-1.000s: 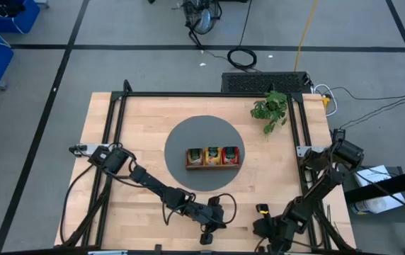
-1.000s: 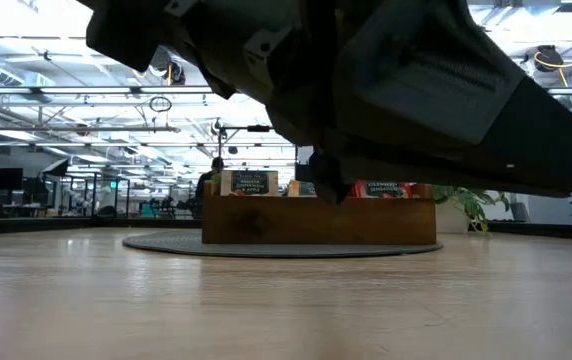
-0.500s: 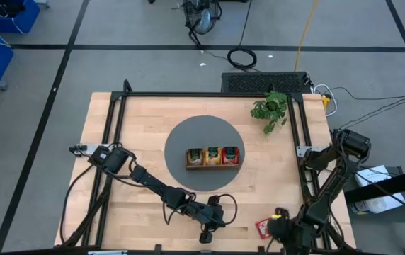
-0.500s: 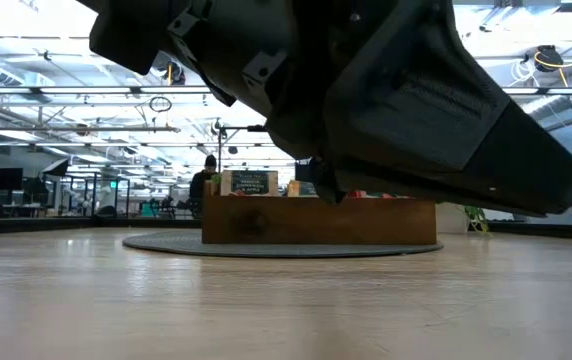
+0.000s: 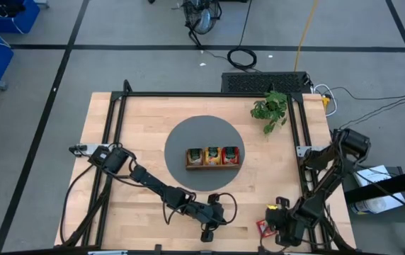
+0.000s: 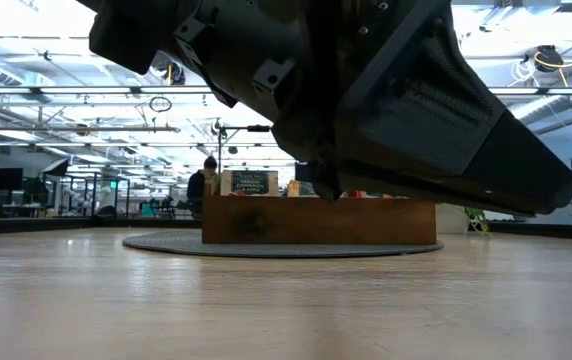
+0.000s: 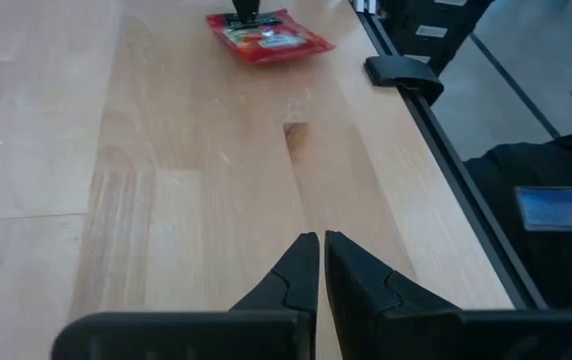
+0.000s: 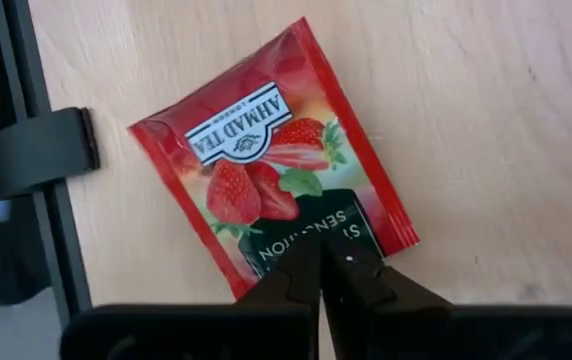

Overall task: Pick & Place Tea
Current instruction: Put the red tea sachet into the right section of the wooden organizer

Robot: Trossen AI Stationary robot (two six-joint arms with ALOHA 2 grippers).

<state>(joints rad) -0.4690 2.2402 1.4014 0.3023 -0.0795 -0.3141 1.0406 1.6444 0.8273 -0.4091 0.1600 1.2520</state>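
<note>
a red tea sachet [image 8: 271,188] lies flat on the wooden table [image 5: 139,120] near its front right corner, just beside the black frame rail [image 8: 36,150] and a black clamp [image 8: 41,150] on that rail. it is a small, glossy, slightly oblong packet printed with strawberries and green leaves, a white label reading "ahmad tea" near one end and a dark panel with pale lettering near the other. in the right wrist view it sits skewed to the table's wood grain, its long axis running on a diagonal, the white-label end lying towards the rail and the dark-panel end towards the right gripper [image 8: 321,262]. that gripper's two dark fingers are pressed together with no gap, their tips over the edge of the dark panel; whether they pinch the sachet or only rest above it cannot be told. in the high view the right gripper [image 5: 272,221] is low at the table's front right, with the sachet [image 5: 263,228] showing as a red patch beside it. the left gripper [image 7: 321,240] waits over bare wood at the front middle of the table, fingers closed on nothing, the sachet [image 7: 269,35] lying well ahead of it. the wooden tray [image 5: 213,156] with other sachets sits on a grey round mat [image 5: 181,138] at the table's centre, and a small plant [image 5: 270,110] stands towards the far right.
</note>
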